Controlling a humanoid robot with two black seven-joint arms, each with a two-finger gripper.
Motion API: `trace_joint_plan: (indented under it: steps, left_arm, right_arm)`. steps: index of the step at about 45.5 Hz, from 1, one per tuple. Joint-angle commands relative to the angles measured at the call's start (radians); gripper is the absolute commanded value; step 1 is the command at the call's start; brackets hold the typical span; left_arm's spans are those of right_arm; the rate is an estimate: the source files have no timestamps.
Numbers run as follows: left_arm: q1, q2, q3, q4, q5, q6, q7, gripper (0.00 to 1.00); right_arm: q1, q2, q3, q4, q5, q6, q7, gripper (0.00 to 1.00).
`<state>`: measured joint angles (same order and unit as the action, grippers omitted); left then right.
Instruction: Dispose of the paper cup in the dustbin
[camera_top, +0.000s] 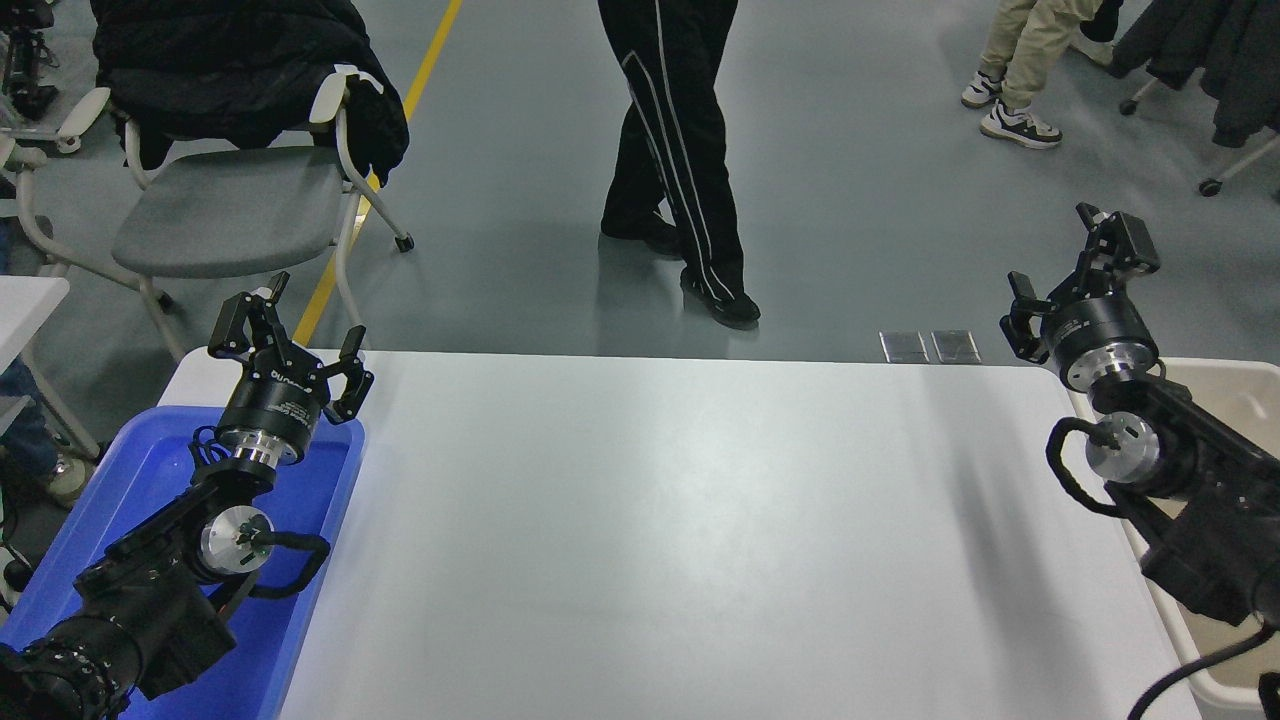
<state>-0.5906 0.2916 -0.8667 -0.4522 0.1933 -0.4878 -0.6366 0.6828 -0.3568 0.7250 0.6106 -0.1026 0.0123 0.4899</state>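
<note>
At far-right corner of table, right gripper (1078, 275) has jaws spread apart w/ nothing between them, fingers pointing away from camera over floor just beyond table edge. Its wrist & black arm run back toward lower right, crossing over the dustbin (1235, 385), which sits just beside the white table (650, 530) at its right end; only part of the beige rim & inner wall shows behind the arm. Paper cup isn't visible anywhere in view, so can't tell where it is.

Left gripper (288, 338) also has jaws spread, empty, parked at lower left w/ arm lying over the blue tray (335, 470) at table's left end.

Beyond far edge: a person's legs (680, 150) in black striped trousers on grey floor, grey chair (225, 205) w/ dark jacket at upper left, another person's legs in tan trousers (1030, 50) top right.
</note>
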Motion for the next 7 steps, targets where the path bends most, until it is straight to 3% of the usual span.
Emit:
trace_joint_plan:
  steps: [1, 7]
  left_arm:
    - [0.0, 0.0, 0.0, 0.0, 0.0, 0.0, 0.0, 1.0]
    - [0.0, 0.0, 0.0, 0.0, 0.0, 0.0, 0.0, 1.0]
  right_arm:
    - [-0.051, 0.018, 0.01, 0.005, 0.0, 0.012, 0.029, 1.0]
    - [-0.052, 0.018, 0.01, 0.005, 0.0, 0.011, 0.03, 1.0]
